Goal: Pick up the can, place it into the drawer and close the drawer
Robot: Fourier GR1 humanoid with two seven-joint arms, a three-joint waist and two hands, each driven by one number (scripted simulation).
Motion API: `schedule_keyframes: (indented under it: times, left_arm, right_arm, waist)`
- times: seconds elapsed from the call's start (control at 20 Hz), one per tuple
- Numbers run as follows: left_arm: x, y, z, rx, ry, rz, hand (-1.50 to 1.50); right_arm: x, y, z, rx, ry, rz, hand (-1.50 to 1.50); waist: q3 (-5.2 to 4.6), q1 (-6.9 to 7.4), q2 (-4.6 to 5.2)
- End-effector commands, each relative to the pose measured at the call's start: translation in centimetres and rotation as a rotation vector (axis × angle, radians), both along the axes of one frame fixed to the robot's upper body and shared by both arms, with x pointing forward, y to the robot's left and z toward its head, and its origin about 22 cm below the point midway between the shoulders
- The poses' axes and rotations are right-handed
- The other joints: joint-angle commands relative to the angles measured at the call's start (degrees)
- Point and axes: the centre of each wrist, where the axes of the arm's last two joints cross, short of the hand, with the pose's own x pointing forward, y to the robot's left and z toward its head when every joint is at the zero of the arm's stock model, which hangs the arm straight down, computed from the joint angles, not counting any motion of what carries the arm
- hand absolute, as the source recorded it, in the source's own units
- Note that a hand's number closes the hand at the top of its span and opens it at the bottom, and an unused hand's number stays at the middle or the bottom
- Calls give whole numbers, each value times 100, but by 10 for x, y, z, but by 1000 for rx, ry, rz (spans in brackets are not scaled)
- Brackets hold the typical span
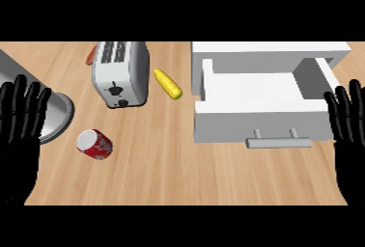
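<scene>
Head view, looking steeply down. I see the left robot hand (21, 113) at the left edge, fingers straight and pointing up, spread wide, holding nothing; it partly covers a round grey metal object (58, 116) lying on the counter (178, 173). The right robot hand (348, 116) shows at the right edge in the same pose, fingers straight and up, holding nothing, in front of the drawer's right side. The can (94, 144), red with a pale silver top, sits tilted on the bare wood in the left half, just below and to the right of the grey object, apart from both hands. The drawer (228, 128) is pulled out of a white cabinet (271, 50) on the right; its inside shows white, and its grey bar handle (279, 142) faces me at the front. A silver toaster (121, 72) stands above the can, slots up, knobs on its near end. A yellow corn cob (168, 83) with a green tip lies between the toaster and the drawer, touching neither. A small orange-red thing (91, 55) pokes out behind the toaster's left side; I cannot tell what it is.
</scene>
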Motion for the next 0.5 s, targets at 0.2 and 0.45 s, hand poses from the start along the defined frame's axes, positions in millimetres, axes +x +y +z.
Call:
schedule_keyframes:
  times: [0.2,0.45]
  left_arm:
    - [-43,22,-14,-17,-2,123,-150]
    - [-39,46,-39,-167,359,352,-150]
  right_arm:
    - [-2,-12,2,3,-31,26,-150]
    - [-3,-17,-19,50,258,-118,-150]
  waist:
    - [10,149,172]
    - [11,151,191]
